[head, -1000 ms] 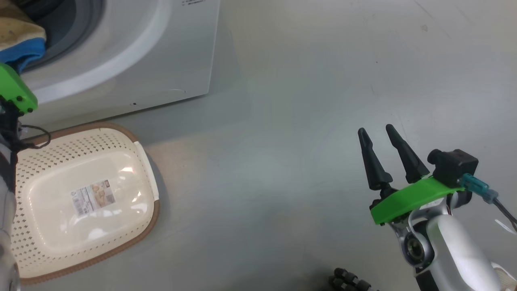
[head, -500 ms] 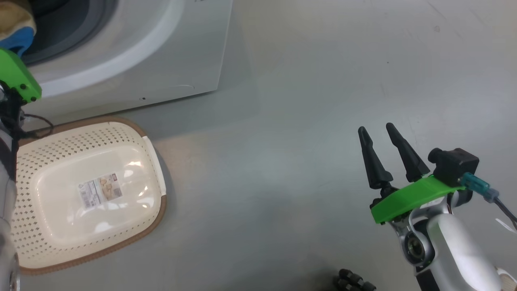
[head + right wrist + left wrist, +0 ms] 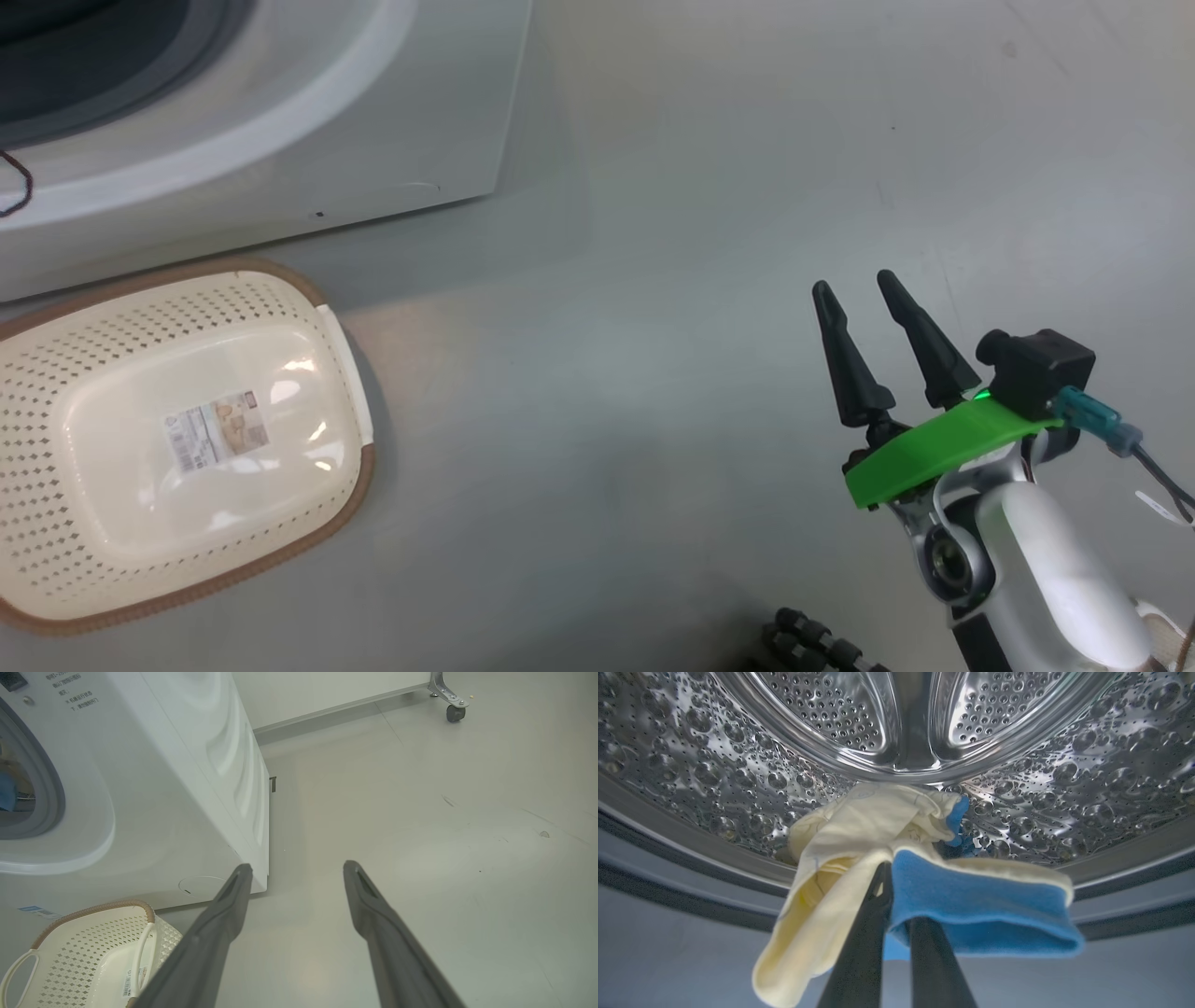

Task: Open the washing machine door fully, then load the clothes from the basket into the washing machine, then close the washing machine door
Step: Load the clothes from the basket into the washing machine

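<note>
Item 1, left gripper (image 3: 896,896): fingers pinched narrow on the clothes (image 3: 873,826), a pale yellow garment with a bright blue piece folded over one finger. I hold the bundle up at the mouth of the steel drum (image 3: 738,779), past the grey gasket (image 3: 55,793), so that on release it should drop inside rather than on the sill. Item 2, right gripper (image 3: 853,284): fingers spread fully, carrying nothing, parked over bare floor (image 3: 653,280) well apart from the washing machine (image 3: 280,140); I judge this keeps it clear of the loading arm. Item 3, the basket (image 3: 47,523): empty, on the floor just beside the machine's front, near enough for short reaches. Markings: sticker (image 3: 217,439) on the basket bottom, barcode and small picture, text too small to read; printed lines (image 3: 70,690) on the machine front, illegible; blue label (image 3: 39,911) at its lower corner, unreadable.
</note>
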{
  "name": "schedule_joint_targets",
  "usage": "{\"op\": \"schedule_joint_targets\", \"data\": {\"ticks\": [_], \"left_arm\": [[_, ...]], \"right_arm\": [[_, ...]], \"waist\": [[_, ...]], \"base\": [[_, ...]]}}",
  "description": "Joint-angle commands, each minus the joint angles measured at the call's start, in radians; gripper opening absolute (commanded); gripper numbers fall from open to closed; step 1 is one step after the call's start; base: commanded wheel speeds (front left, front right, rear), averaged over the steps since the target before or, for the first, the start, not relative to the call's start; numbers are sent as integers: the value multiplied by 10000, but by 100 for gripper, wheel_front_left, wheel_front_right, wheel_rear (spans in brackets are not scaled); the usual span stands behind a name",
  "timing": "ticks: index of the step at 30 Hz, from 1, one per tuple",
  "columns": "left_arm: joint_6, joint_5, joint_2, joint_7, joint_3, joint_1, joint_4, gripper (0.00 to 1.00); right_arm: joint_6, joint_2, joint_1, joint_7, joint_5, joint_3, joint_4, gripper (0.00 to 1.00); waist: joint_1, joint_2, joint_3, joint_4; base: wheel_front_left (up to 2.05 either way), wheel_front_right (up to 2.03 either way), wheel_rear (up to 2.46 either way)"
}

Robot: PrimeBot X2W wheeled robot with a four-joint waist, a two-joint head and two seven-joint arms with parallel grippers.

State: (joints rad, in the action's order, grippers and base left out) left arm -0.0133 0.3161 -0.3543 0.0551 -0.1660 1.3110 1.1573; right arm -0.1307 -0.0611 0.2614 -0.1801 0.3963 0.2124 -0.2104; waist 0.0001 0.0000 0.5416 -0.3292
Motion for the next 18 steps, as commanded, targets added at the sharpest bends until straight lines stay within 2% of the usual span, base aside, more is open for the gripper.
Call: {"op": "schedule_joint_targets", "data": {"ticks": [1,6,11,18], "left_arm": [[101,-90,-669,-279,107,504,-442,0],[218,-57,-1145,-1087,242,849,-751,0],[117,-70,-1645,-1917,302,1311,-1004,0],[-449,99,-2158,-2946,466,2017,-1339,0]], "right_arm": [[0,-83,85,-83,68,225,292,100],[0,-71,111,-200,149,349,334,100],[0,-54,149,-318,219,457,444,100],[0,-29,127,-489,379,724,463,100]], "waist": [[-1,0,170,-208],[-1,0,596,-640],[-1,0,1181,-1110],[-1,0,1828,-1605]], "base": [[0,0,0],[0,0,0],[0,0,0],[0,0,0]]}}
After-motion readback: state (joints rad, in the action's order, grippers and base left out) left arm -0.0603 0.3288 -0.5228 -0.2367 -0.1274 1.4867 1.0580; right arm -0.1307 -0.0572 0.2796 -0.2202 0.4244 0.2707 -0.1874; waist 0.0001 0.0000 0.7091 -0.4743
